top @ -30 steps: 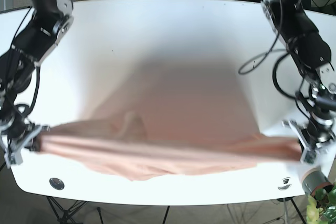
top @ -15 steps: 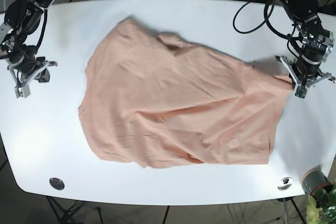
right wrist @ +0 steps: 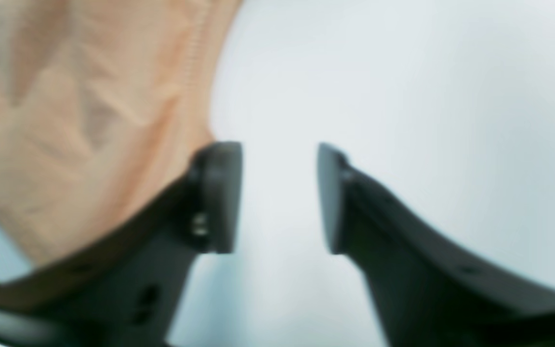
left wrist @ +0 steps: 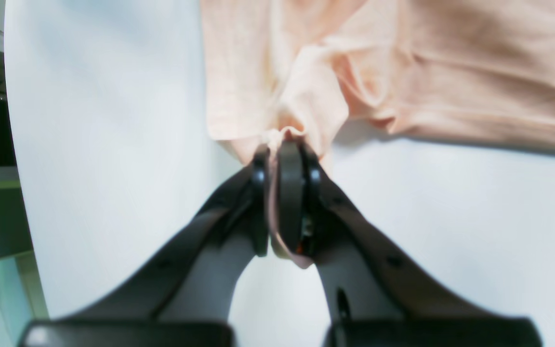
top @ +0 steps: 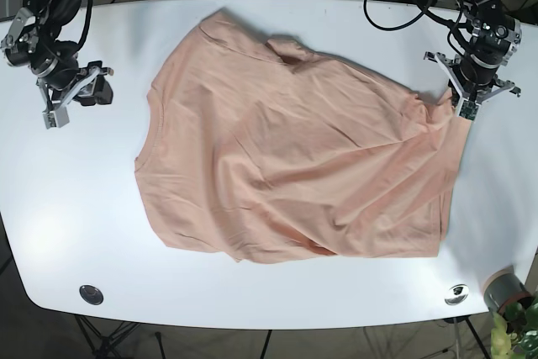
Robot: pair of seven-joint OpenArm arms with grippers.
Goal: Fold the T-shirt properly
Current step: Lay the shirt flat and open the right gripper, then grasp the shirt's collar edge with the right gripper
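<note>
I read the left gripper (top: 465, 100) as clamped on a pinched fold at the edge of the T-shirt (top: 294, 166), which lies spread but wrinkled across the table (top: 252, 308), while the right gripper (top: 74, 100) stands with jaws parted and holding nothing, apart from the cloth. Risk: any pull from the left alone (the opposite edge is unheld) would likely drag the whole garment and bunch it rather than flatten it. I also judge that the thin pinch could slip free under tension.
</note>
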